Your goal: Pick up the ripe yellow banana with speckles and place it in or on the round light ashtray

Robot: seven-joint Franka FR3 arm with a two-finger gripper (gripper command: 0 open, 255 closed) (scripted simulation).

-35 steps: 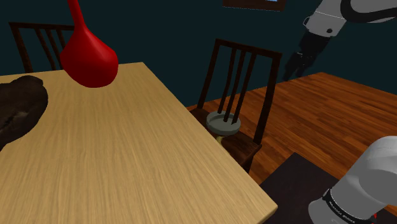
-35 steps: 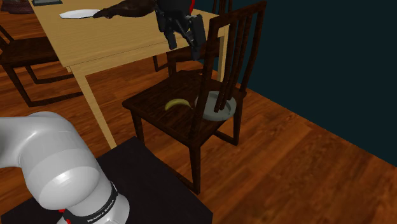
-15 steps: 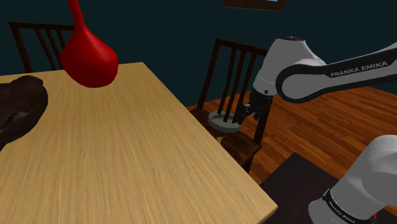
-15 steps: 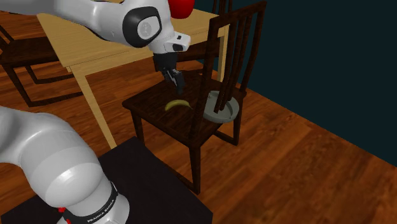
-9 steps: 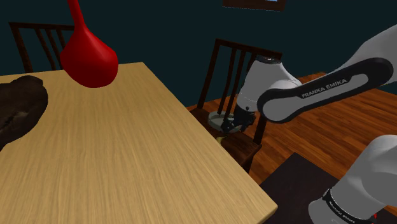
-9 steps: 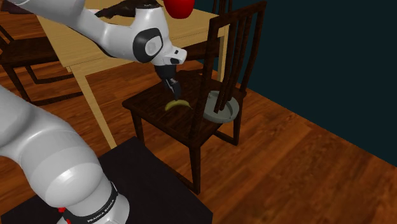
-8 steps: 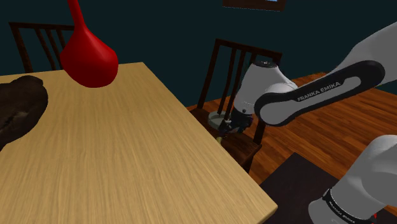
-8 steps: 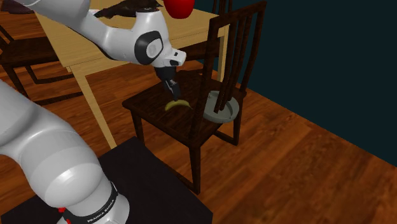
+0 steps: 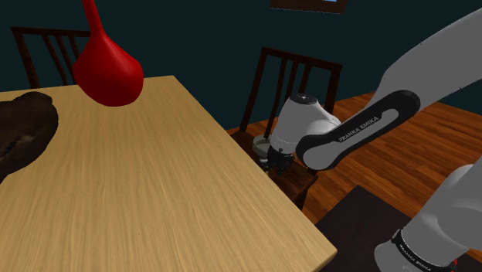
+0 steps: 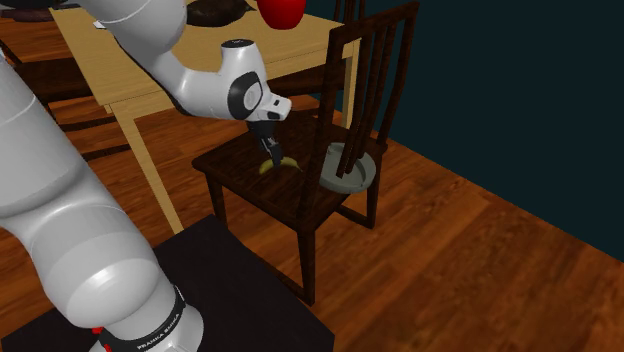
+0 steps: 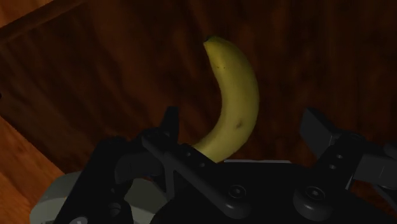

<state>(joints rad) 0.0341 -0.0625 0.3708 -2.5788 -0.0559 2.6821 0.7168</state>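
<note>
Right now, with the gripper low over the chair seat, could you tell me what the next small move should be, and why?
Probably shut the fingers. In the wrist view the gripper is open, and the banana lies on the chair seat between fingers that do not touch it. The ashtray sits beside it on the same seat.

The shoulder camera sits beside and a little behind my stand [image 9: 363,228] and looks down across the table [image 9: 154,185], with the chair [image 9: 297,73] and my gripper [image 9: 276,161] at middle distance past the table's edge. The second exterior camera looks down from just above my arm's base [image 10: 110,280], nearer to the chair seat under my gripper (both views share the chair, the table and my arm). My wrist camera looks along the gripper, very close to the seat, with the banana [image 11: 236,95] just ahead of it.
</note>
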